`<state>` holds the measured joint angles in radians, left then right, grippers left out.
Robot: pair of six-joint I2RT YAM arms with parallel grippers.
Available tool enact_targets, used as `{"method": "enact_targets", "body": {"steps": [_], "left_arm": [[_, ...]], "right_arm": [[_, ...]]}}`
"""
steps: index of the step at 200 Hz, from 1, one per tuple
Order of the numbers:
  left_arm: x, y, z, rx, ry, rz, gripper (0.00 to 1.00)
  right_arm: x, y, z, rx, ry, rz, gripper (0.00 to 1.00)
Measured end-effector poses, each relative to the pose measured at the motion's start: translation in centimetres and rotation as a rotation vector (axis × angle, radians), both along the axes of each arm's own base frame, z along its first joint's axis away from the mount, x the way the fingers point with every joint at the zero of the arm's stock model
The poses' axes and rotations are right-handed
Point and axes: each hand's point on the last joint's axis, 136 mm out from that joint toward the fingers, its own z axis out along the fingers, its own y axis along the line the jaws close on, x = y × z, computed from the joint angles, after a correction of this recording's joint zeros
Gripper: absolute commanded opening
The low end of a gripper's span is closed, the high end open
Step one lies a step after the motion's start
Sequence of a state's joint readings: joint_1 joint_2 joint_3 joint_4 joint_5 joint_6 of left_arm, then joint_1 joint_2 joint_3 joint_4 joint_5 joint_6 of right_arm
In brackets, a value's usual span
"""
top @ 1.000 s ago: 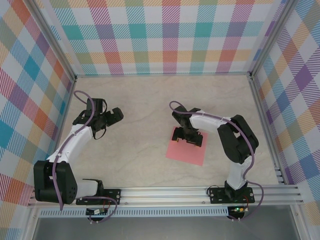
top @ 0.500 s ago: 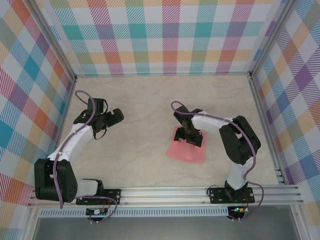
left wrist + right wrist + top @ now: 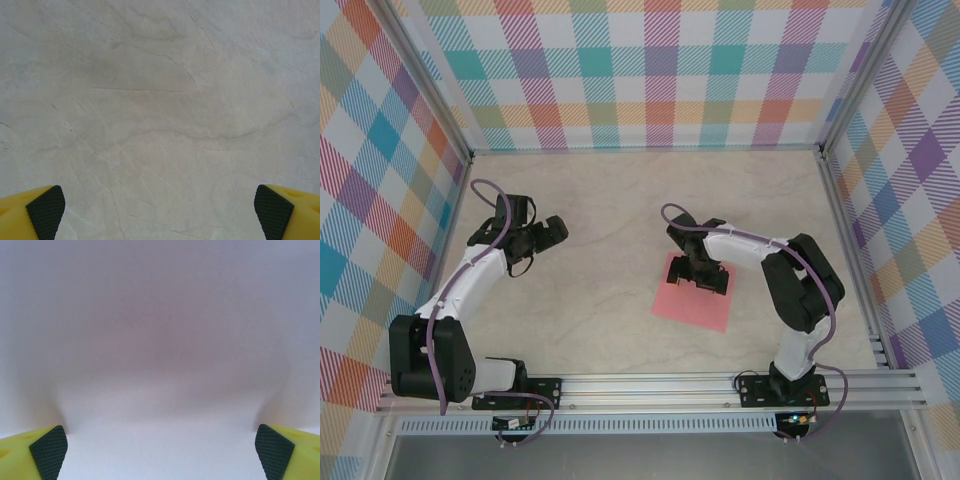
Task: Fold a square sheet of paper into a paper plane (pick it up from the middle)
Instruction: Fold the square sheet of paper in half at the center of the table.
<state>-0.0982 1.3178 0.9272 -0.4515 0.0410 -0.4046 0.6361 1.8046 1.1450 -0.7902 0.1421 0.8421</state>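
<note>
Where the marble-patterned table (image 3: pixel 610 200) runs inward and a little left from the right arm's base (image 3: pixel 775 388), the square sheet of paper (image 3: pixel 692 306) lies flat and unfolded. The right gripper (image 3: pixel 700 277) is over the sheet's middle. In its wrist view its black pads (image 3: pixel 48 450) stand wide apart at the bottom corners, with nothing between them and a pale blurred surface close beneath. Far to the left of that base, well apart from the sheet, the left gripper (image 3: pixel 548 234) hangs over bare table, spread wide and holding nothing.
</note>
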Motion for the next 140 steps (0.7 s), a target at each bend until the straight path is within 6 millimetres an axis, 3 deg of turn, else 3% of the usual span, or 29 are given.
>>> {"method": "enact_targets", "body": {"steps": [28,71,140], "left_arm": [[0.0,-0.1,-0.2,0.001,0.005,-0.002,1.0],[0.1,-0.3,-0.8,0.001,0.027,-0.004,1.0],[0.0,-2.0,-0.9,-0.109,0.041,-0.001,0.99]], "right_arm": [[-0.6,0.2,0.9,0.027,0.0,-0.007,1.0],[-2.0,0.9,-0.6,0.042,0.066,-0.027,0.99],[-2.2,0.8,-1.1,0.037,0.079,-0.066,0.84]]}}
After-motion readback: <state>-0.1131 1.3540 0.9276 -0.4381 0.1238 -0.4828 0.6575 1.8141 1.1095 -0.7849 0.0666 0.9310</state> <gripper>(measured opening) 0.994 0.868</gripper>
